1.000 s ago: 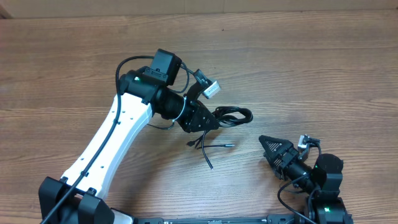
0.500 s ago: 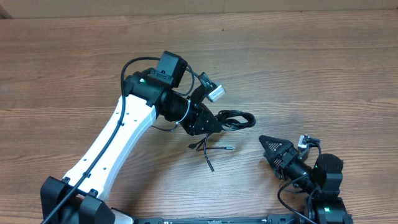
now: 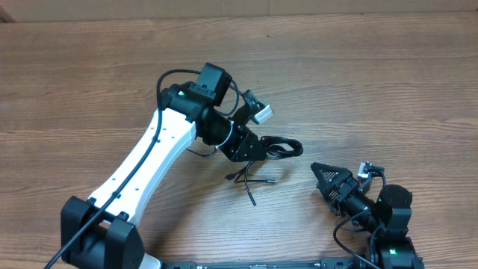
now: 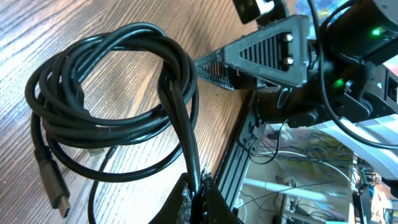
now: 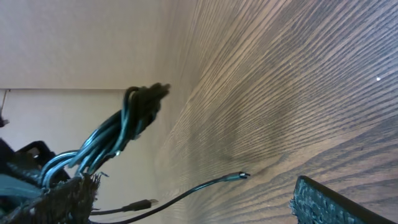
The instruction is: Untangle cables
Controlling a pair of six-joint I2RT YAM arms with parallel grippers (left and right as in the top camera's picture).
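The cables (image 3: 282,146) are a small black coil hanging from my left gripper (image 3: 256,149), just right of the table's middle. In the left wrist view the coil (image 4: 112,106) lies looped over the wood. My left gripper (image 4: 198,198) is shut on one strand of it at the bottom edge. A flat plug (image 4: 55,186) sticks out at lower left. Loose ends (image 3: 250,185) trail toward the front. My right gripper (image 3: 325,181) stands open to the right of the coil, apart from it. From the right wrist, the bundle (image 5: 127,127) hangs at left and a thin plug end (image 5: 239,176) hangs above the wood.
The wooden table (image 3: 388,90) stretches bare behind and to both sides. The left arm's white link (image 3: 142,168) crosses the front left. The right arm's base (image 3: 388,224) sits at the front right, near the table's front edge.
My left gripper has moved down a little, carrying the coil with it. The right arm has not moved.
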